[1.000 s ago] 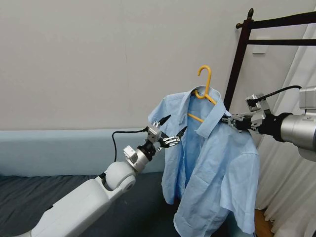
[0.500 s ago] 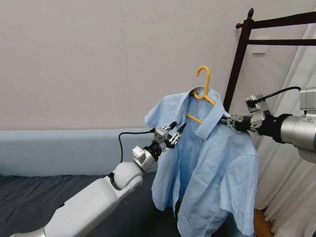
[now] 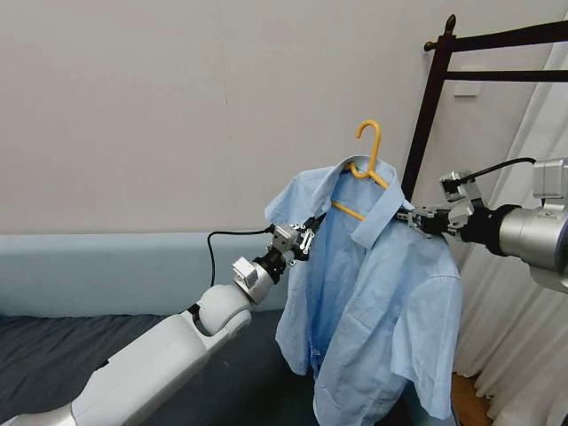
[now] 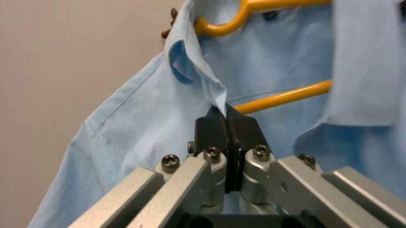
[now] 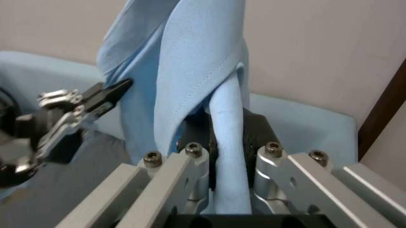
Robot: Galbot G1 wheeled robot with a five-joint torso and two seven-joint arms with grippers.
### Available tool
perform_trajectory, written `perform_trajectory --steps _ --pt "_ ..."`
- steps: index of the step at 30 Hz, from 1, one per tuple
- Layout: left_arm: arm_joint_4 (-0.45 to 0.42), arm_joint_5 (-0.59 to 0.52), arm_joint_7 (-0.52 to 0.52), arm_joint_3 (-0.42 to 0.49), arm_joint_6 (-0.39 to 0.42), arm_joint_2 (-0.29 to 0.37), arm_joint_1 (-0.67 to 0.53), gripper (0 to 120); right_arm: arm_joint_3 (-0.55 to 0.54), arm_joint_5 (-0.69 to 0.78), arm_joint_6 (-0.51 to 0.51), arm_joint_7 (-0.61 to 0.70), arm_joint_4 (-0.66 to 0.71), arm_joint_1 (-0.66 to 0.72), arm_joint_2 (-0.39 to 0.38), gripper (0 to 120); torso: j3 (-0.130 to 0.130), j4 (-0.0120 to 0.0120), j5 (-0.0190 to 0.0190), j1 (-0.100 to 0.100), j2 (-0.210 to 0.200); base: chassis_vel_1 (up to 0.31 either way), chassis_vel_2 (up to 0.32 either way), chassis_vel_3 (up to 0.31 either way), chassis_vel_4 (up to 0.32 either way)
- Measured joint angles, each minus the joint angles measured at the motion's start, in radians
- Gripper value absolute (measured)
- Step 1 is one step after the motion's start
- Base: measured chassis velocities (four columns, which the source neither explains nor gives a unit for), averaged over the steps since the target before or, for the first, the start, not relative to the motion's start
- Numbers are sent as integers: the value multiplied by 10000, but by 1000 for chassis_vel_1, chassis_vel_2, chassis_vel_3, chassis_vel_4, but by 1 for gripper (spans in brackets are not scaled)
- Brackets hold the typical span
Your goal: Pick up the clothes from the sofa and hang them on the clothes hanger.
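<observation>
A light blue shirt [image 3: 382,302] hangs in the air on a yellow hanger [image 3: 367,142], in front of the dark wooden clothes rack [image 3: 429,98]. My left gripper [image 3: 308,236] is shut on the shirt's front edge just below the collar. The left wrist view shows that gripper [image 4: 226,114] pinching the cloth [image 4: 146,118], with the hanger's bar [image 4: 285,95] behind. My right gripper [image 3: 410,218] is shut on the shirt's other shoulder. In the right wrist view, that gripper [image 5: 225,123] clamps a fold of the shirt [image 5: 190,61], with the left gripper [image 5: 117,88] farther off.
The sofa's pale blue back [image 3: 89,266] runs along the wall, and its dark seat [image 3: 53,355] lies below my left arm. A white curtain [image 3: 524,337] hangs at the right, beside the rack's upright. The rack's top bars [image 3: 506,40] cross above the right arm.
My left gripper was open and short of the shirt. It moved right and up to the front edge and shut on it. The shirt's left side swung slightly; the right gripper held still.
</observation>
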Motion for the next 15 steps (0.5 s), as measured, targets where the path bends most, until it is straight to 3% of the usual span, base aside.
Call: perform_trajectory --steps 4,10,12,15 --pt "-387 402 43 -162 1 241 475 0 -413 226 -36 136 -245 644 199 7 1 2 -4 0 0 0 0 0 0" --pt "-20 791 -585 -292 274 104 586 0 -1178 435 -47 394 -236 1532 564 7 0 2 -3 0 0 0 0 0 0" --pt "106 1220 -1106 -313 469 62 550 11 -1436 456 -44 493 -293 1793 684 7 1 -1 -4 0 0 0 0 0 0" --pt "38 1492 -1259 -430 501 209 612 19 -1661 464 -73 559 -387 1990 744 7 1 -3 0 1 -1 0 0 0 0"
